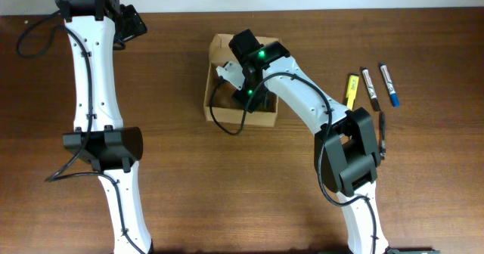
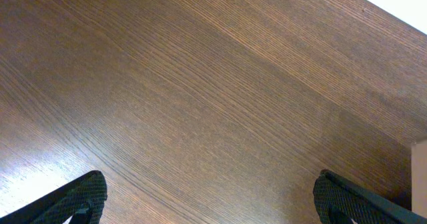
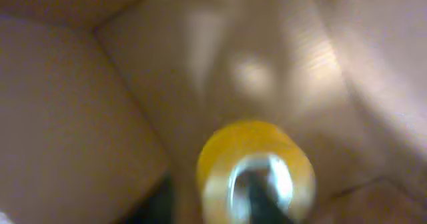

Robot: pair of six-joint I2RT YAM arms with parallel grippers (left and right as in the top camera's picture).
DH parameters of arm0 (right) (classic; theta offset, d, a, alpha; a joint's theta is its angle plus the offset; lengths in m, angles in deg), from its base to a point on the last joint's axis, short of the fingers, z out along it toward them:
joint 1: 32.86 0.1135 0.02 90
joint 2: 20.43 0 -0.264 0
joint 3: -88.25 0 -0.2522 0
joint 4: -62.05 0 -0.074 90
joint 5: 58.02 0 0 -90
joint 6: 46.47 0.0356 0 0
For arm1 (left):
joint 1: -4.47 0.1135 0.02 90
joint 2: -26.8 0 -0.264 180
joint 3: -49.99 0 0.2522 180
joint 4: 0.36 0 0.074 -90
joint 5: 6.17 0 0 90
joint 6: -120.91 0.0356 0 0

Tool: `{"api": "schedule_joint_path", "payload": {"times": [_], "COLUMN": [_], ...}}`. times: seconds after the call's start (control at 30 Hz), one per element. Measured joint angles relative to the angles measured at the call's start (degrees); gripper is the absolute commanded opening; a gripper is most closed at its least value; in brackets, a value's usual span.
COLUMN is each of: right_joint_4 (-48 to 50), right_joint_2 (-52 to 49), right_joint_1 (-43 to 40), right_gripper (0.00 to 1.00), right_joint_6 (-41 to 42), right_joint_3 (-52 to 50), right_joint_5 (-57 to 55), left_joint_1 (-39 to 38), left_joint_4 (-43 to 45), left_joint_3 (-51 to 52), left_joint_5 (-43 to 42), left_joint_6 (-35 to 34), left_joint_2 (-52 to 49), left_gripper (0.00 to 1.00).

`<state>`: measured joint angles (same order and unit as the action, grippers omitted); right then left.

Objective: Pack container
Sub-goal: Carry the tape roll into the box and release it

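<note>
container (image 1: pixel 220 55) sits open at bench (image 1: pixel 227 178) centre, towards the far edge; right arm reaches down into it, right pincer (image 1: pixel 253 103) inside the box; right wrist view is heavily blurred: cardboard walls all round, a yellow round-ended item (image 3: pixel 253 174) end-on close to the lens; can't tell if the jaws are clamped on it or apart; left pincer (image 2: pixel 213 199) is spread wide with nothing between the fingertips (image 2: pixel 80 197), hovering over bare wood at the far left corner, well apart from the box; yellow marker (image 1: pixel 352 91), black marker (image 1: pixel 369 88), blue marker (image 1: pixel 389 84) lie side by side right of the box; dark pen (image 1: pixel 382 133) just nearer than them
</note>
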<state>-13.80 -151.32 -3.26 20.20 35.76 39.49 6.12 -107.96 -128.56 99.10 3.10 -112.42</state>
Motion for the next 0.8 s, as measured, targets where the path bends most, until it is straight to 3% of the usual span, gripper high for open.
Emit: {"api": "schedule_joint_path", "payload": {"times": [0.23, 0.57, 0.8], "right_joint_4": [-6.4, -17.0, -19.5], "right_joint_2": [0.0, 0.7, 1.9], "right_joint_1": [0.0, -0.7, -11.7], "right_gripper": [0.59, 0.69, 0.72], "right_joint_6": [3.2, 11.0, 16.6], "right_joint_3": [6.9, 35.3, 37.4], "right_joint_5": [-0.1, -10.2, -13.4], "left_joint_1": [0.0, 0.0, 0.0], "left_joint_4": [0.0, 0.0, 0.0], "left_joint_3": [0.0, 0.0, 0.0], "left_joint_5": [0.0, 0.0, 0.0], "left_joint_6": [0.0, 0.0, 0.0], "left_joint_2": [0.0, 0.0, 0.0], "left_gripper": [1.00, 1.00, 1.00]}}
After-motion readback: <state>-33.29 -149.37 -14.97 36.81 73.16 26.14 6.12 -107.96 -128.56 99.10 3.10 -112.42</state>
